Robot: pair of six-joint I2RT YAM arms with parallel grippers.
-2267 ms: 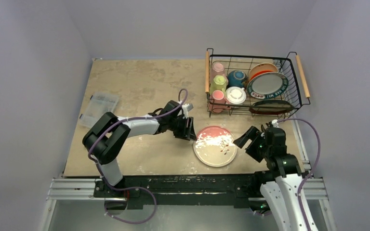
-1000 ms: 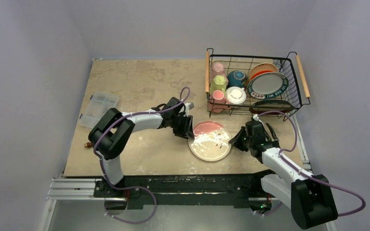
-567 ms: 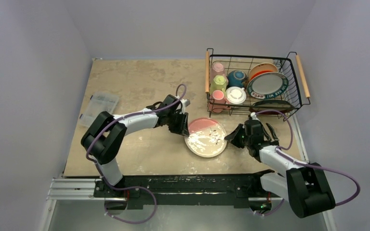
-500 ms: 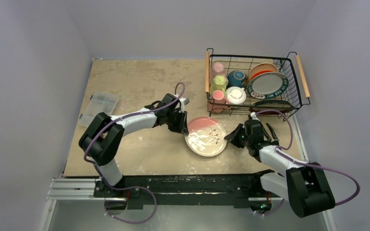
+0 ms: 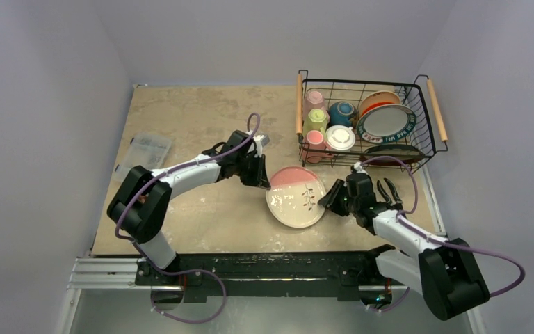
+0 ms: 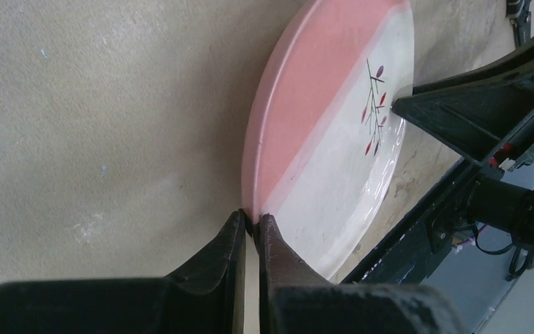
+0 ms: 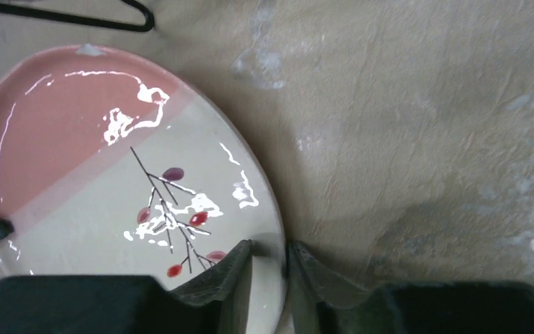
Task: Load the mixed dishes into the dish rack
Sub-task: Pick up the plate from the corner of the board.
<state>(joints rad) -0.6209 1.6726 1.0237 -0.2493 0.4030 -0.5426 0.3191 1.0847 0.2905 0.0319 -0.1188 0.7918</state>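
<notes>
My left end effector clamps the rim of the pink-and-cream plate, while my right end effector straddles the opposite rim, gripping or not I cannot tell, so the glossy plate, tilted just above the surface beside the dish rack, may slip if lifted unevenly.

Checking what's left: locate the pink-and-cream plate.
In the top view, the pink-and-cream plate is right of centre, just below the dish rack, its rim pinched by the left gripper.
</notes>
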